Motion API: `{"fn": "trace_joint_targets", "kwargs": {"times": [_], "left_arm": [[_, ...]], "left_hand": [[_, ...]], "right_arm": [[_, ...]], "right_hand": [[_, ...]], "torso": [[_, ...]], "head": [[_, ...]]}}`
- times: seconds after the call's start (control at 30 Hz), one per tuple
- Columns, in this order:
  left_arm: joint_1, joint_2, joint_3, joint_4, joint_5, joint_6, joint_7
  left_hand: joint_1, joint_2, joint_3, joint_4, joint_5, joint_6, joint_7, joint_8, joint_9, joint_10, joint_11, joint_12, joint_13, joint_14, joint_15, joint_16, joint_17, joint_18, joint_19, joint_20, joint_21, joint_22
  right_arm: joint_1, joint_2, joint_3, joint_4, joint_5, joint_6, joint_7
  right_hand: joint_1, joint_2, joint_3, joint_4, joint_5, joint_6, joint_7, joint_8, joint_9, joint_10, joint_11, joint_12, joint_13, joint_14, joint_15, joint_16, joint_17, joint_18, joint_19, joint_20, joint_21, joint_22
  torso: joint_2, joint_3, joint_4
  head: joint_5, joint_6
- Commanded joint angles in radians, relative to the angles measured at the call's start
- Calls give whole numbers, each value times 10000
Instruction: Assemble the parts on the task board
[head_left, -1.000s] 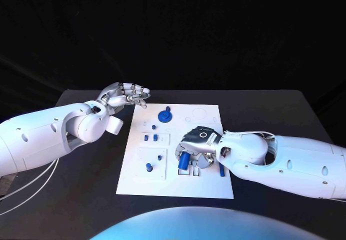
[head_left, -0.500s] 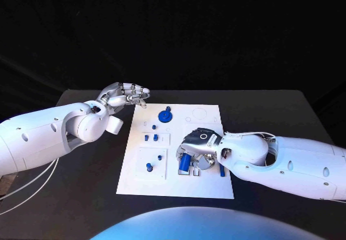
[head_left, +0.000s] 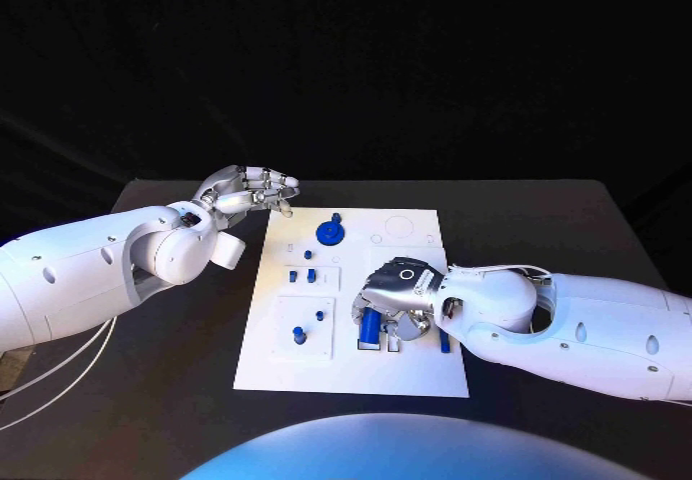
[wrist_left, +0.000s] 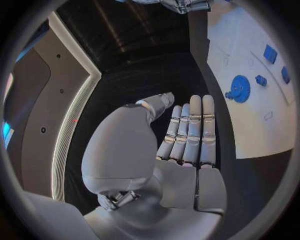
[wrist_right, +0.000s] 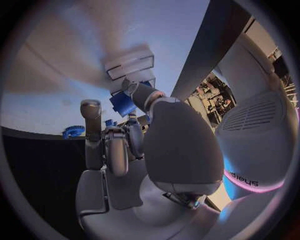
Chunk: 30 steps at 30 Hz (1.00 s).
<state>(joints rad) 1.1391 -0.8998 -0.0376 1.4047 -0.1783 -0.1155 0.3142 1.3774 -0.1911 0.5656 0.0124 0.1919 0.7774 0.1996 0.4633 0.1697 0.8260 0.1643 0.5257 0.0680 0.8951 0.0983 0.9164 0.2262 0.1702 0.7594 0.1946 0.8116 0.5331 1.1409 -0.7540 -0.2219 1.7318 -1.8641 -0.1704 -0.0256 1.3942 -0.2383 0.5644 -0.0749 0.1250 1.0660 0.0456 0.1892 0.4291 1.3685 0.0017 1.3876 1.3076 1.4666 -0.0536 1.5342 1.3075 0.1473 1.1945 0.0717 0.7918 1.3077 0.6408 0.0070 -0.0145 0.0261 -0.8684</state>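
The right hand (head_left: 392, 305) holds a blue cylindrical part (head_left: 371, 323) low over the near middle of the task board (head_left: 418, 375), the part's long axis running roughly near-to-far, a slot fixture (head_left: 378, 343) just beneath it. The left hand (head_left: 248, 188) hovers off the board's far left corner, fingers curled, empty.

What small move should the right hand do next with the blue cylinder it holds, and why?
Probably lower it a little, straight down toward the board. The right hand holds the blue cylinder over the white holder near the board's front edge, and it does not look seated there yet. The left hand rests off the board, holding nothing.
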Motion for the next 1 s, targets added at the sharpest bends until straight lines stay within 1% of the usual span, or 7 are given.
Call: {"fn": "trace_joint_targets", "kwargs": {"times": [0.03, 0.23, 0.3, 0.4, 0.63, 0.77, 1.0], "left_arm": [[11, 16, 9, 11, -37, 164, 25], [11, 19, 8, 10, -47, 163, 15], [11, 19, 8, 11, -49, 162, 12], [11, 15, 8, 11, -51, 158, 8], [11, 10, 8, 12, -53, 156, 0], [11, 8, 8, 13, -54, 158, -2], [11, 9, 8, 10, -63, 157, -5]], "left_hand": [[9, 87, -56, 16, 1, 17, 243, 30, -27, 46, 1, 0, -11, 52, -26, -73, -13, 112, 67, -28, -63, -19], [9, 87, -56, 16, 1, 17, 243, 30, -27, 46, 1, 0, -11, 52, -26, -73, -13, 112, 67, -28, -63, -19], [9, 87, -56, 16, 1, 17, 243, 30, -27, 46, 1, 0, -11, 52, -26, -73, -13, 112, 67, -28, -63, -19], [9, 87, -56, 16, 1, 17, 243, 30, -27, 46, 1, 0, -11, 52, -26, -73, -13, 112, 67, -28, -63, -19], [9, 87, -56, 16, 1, 17, 243, 30, -27, 46, 1, 0, -11, 52, -26, -73, -13, 112, 67, -28, -63, -19], [9, 87, -56, 16, 1, 17, 243, 30, -27, 46, 1, 0, -11, 52, -26, -73, -13, 112, 67, -28, -63, -19], [9, 87, -56, 16, 1, 17, 243, 30, -27, 46, 1, 0, -11, 52, -26, -73, -13, 112, 67, -28, -63, -19]], "right_arm": [[-16, -19, -14, 24, -249, 130, 105], [-16, -5, -14, 42, -260, 120, 111], [-16, 0, -14, 46, -259, 135, 107], [-15, -3, -14, 52, -255, 181, 97], [-15, -23, -14, 68, -247, 279, 78], [-15, -27, -14, 94, -237, 288, 88], [-14, -43, -14, 123, -230, 233, 106]], "right_hand": [[60, 4, 31, -22, -48, 350, 283, 24, 15, -74, -13, -49, 402, 345, 17, -56, 1001, -8, -50, -12, -68, 623], [-60, -93, 6, -28, -101, 225, 309, -56, -21, -125, 0, -71, 361, 325, 26, -64, 971, -10, -78, -11, -106, 645], [-159, -163, -35, -21, -91, 30, 318, -182, -72, -199, -8, -110, 300, 300, 25, -74, 931, 6, -148, -2, -240, 624], [-218, -213, -70, -25, -74, -114, 314, -284, -110, -256, -19, -134, 257, 281, 18, -80, 905, 16, -189, 5, -324, 611], [-267, -237, -103, -13, -56, -133, 314, -306, -116, -279, -21, -141, 241, 267, 16, -86, 880, 20, -211, 10, -370, 602], [-343, -281, -164, 4, -28, -159, 314, -337, -124, -317, -20, -152, 214, 254, 18, -89, 864, 30, -248, 17, -453, 583], [-339, -340, -306, -80, 7, -706, 202, -707, -234, -485, -88, -206, 90, 183, -31, -110, 767, 71, -348, 16, -762, 521]], "torso": [[-3, -3, 2], [-6, -8, 6], [-10, -9, 10], [-6, -10, 11], [-2, -11, 5], [-3, -3, 2], [-5, -5, 6]], "head": [[-6, 8], [-3, 13], [-4, 6], [0, -6], [5, -6], [11, -16], [12, -16]]}}
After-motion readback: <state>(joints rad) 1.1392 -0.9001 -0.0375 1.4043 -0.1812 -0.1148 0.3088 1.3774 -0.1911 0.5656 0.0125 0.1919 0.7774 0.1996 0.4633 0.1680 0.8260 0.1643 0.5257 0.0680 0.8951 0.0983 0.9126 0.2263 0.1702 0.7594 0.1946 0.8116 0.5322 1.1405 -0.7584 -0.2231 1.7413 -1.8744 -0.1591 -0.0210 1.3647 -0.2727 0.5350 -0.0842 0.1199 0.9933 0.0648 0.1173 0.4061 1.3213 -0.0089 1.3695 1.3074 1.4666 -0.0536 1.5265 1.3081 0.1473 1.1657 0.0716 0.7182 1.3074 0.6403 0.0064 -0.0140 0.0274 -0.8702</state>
